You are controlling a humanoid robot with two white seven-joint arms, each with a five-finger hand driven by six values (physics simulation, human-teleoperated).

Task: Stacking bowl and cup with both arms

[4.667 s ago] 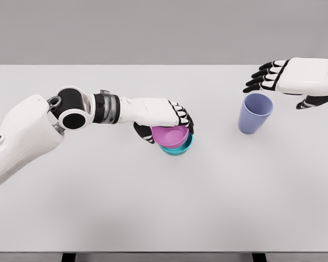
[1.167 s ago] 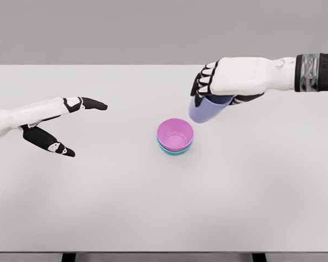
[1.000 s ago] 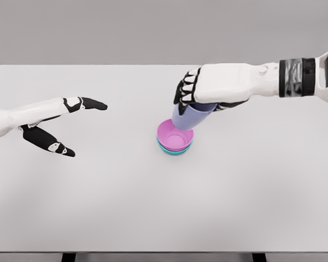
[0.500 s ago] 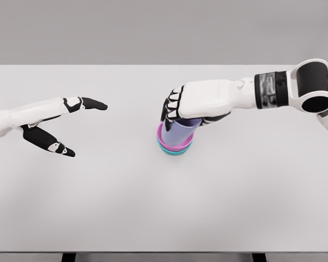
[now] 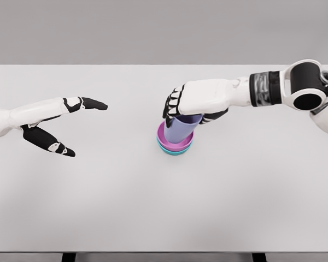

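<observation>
Here, right hand [image 5: 199,103] fingers grasp the unlabelled purple cup [image 5: 180,130] inside the pink bowl [image 5: 165,141]; left hand [image 5: 54,123] released.

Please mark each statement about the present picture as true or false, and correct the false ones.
1. The right hand grasps the purple cup from above. True.
2. The cup stands on the bare table, apart from the bowls. False: its base sits inside the pink bowl.
3. The pink bowl is nested in a teal bowl. True.
4. The left hand holds the teal bowl. False: it is open, holds nothing and is far to the left of the bowls.
5. The cup lies on its side. False: it is roughly upright, mouth up under the hand.
</observation>
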